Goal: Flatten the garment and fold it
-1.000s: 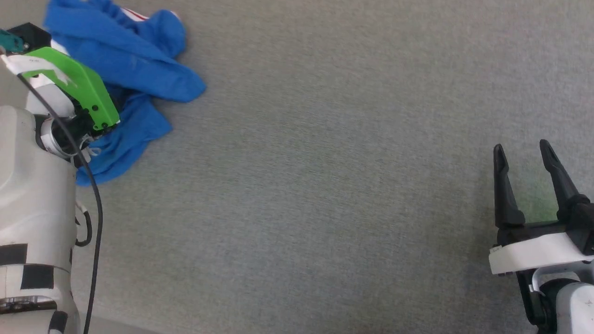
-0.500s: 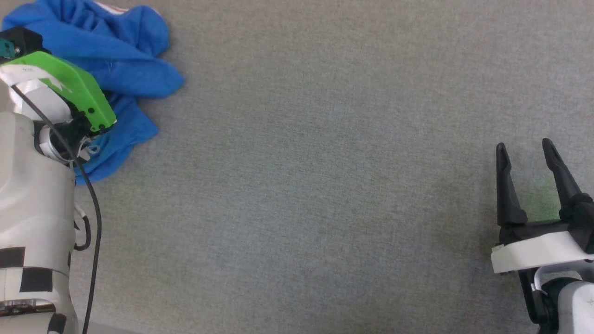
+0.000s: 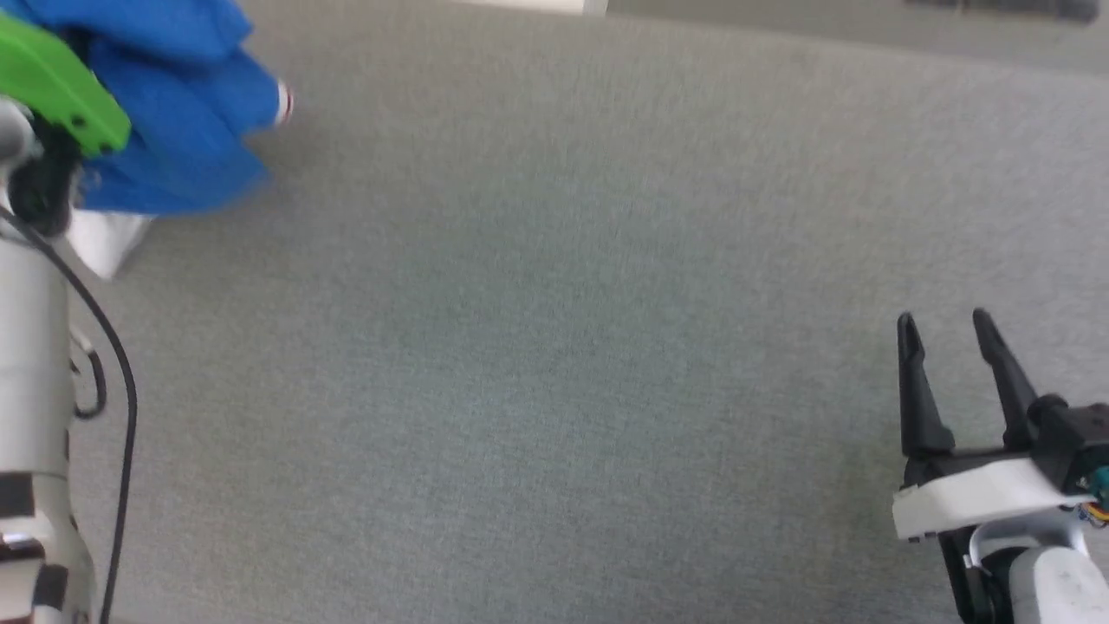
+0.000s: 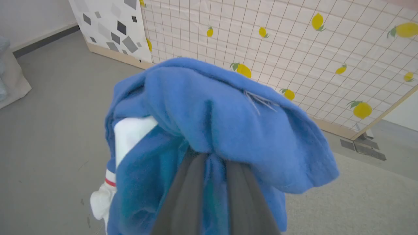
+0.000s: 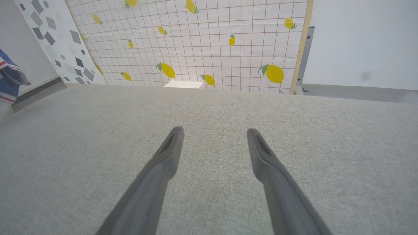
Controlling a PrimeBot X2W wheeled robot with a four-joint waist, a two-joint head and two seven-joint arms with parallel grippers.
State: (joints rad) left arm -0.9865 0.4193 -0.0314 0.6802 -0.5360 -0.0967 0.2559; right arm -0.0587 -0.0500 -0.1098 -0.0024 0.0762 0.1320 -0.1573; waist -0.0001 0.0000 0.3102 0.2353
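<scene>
The left pincer (image 4: 214, 161) is clamped on a bunched fold of the garment (image 4: 228, 124), which hangs crumpled above the left side of the surface (image 3: 554, 347). The right pincer (image 3: 943, 322) gapes empty over the surface's right side. So small a pinch may slip, dropping cloth past the surface's edge.

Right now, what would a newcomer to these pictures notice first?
The royal-blue garment draws the eye first: it hangs bunched over the shut left gripper, at the head view's upper left. At the lower right the right gripper stands open over the grey surface. Behind is a lemon-print panel.
</scene>
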